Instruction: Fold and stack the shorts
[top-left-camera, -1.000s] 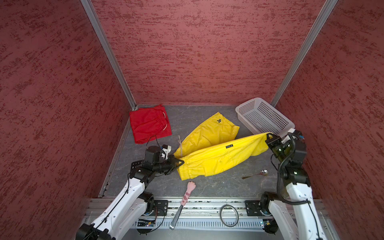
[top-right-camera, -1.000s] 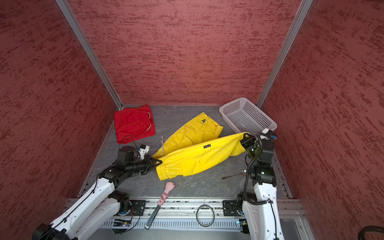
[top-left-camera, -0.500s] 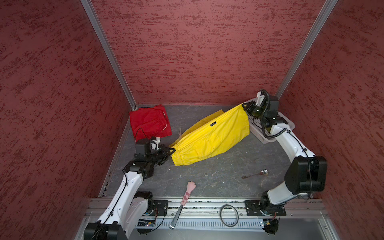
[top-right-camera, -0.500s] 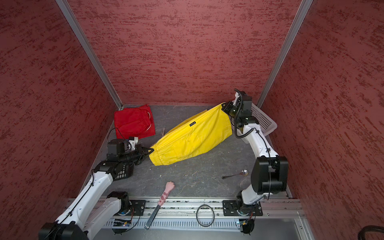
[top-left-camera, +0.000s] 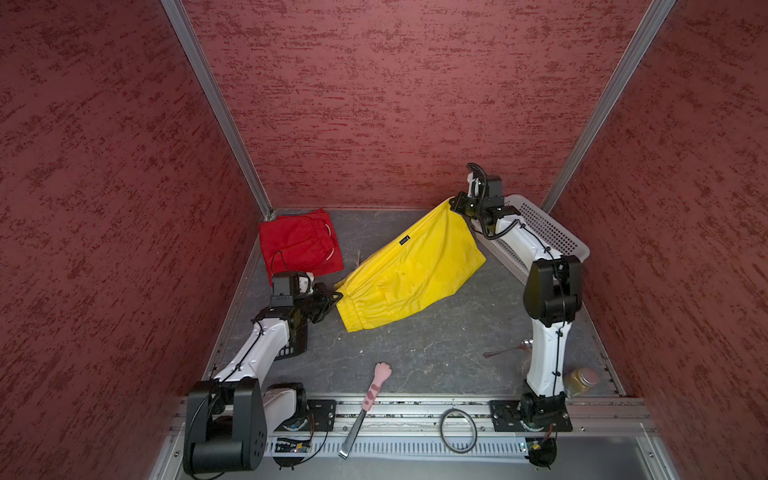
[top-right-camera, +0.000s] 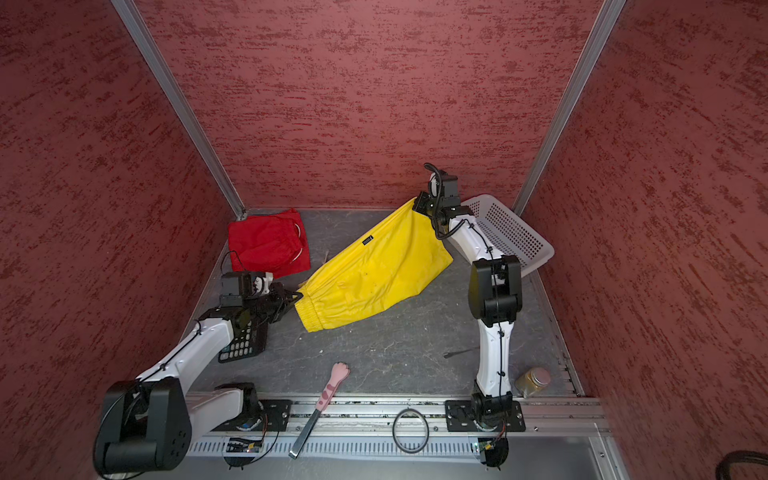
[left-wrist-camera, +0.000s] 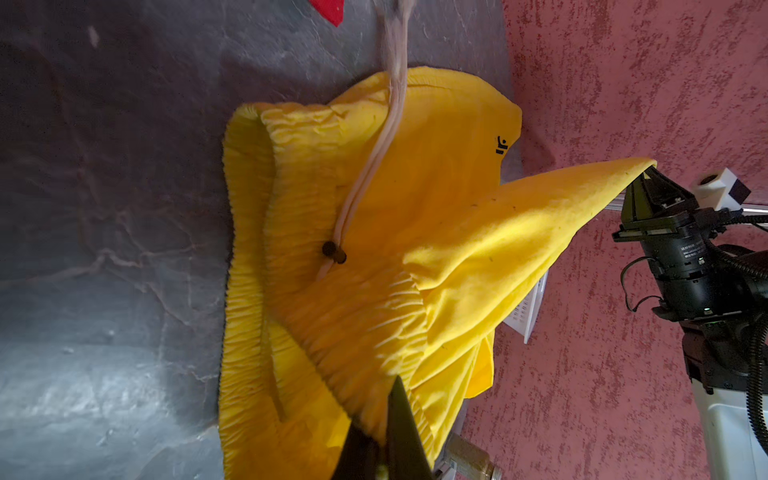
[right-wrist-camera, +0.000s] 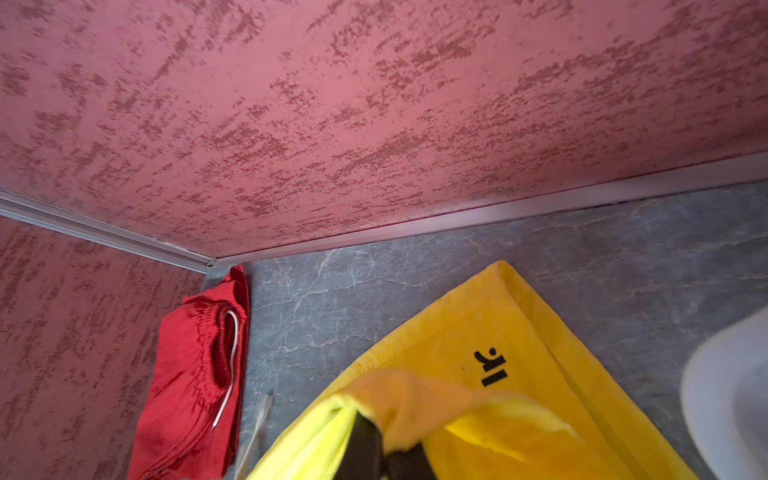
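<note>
The yellow shorts (top-left-camera: 411, 274) (top-right-camera: 374, 274) lie slantwise across the middle of the table, one leg folded over the other. My left gripper (top-left-camera: 337, 296) (top-right-camera: 300, 296) (left-wrist-camera: 380, 411) is shut on the gathered waistband corner at their near-left end. My right gripper (top-left-camera: 452, 203) (top-right-camera: 417, 201) (right-wrist-camera: 386, 436) is shut on a leg hem corner, held raised near the back wall. The lower leg with its dark logo (right-wrist-camera: 490, 368) lies flat beneath. The red shorts (top-left-camera: 299, 245) (top-right-camera: 268, 245) (right-wrist-camera: 191, 374) sit folded in the back left corner.
A white perforated basket (top-left-camera: 552, 232) (top-right-camera: 515, 232) stands at the back right under my right arm. A spoon (top-left-camera: 507, 351) and a jar (top-left-camera: 584, 380) lie front right. A pink paw-handled knife (top-left-camera: 374, 388) and a black ring (top-left-camera: 457, 430) are at the front edge. A calculator (top-right-camera: 243, 345) lies under my left arm.
My right gripper carried the leg hem from the front right up to the back wall, laying that leg over the other. My left gripper shifted a little left with the waistband.
</note>
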